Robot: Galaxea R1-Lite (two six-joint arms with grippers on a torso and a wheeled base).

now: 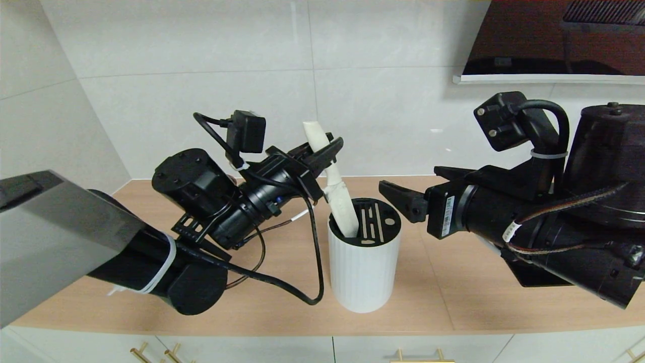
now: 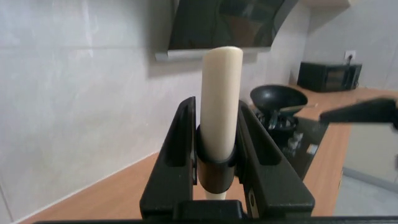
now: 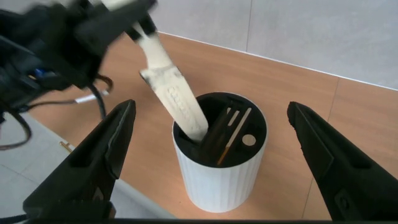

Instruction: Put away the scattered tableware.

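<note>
A white ribbed utensil holder point(image 1: 364, 267) with a black slotted top point(image 1: 375, 222) stands on the wooden counter point(image 1: 453, 297). My left gripper point(image 1: 322, 151) is shut on the cream handle point(image 2: 219, 118) of a white knife point(image 1: 338, 199), whose blade tip point(image 3: 183, 109) dips into the holder point(image 3: 219, 163) at a slant. Just right of the holder, my right gripper point(image 1: 398, 197) is open, and its fingers point(image 3: 106, 152) stop just short of the holder without touching it.
A tiled wall point(image 1: 201, 91) runs behind the counter. A dark range hood point(image 1: 554, 40) hangs at the upper right. Beyond the knife handle a black wok point(image 2: 278, 99) sits on a stove, with a microwave point(image 2: 328, 76) behind it. Cabinet handles point(image 1: 151, 353) line the front below.
</note>
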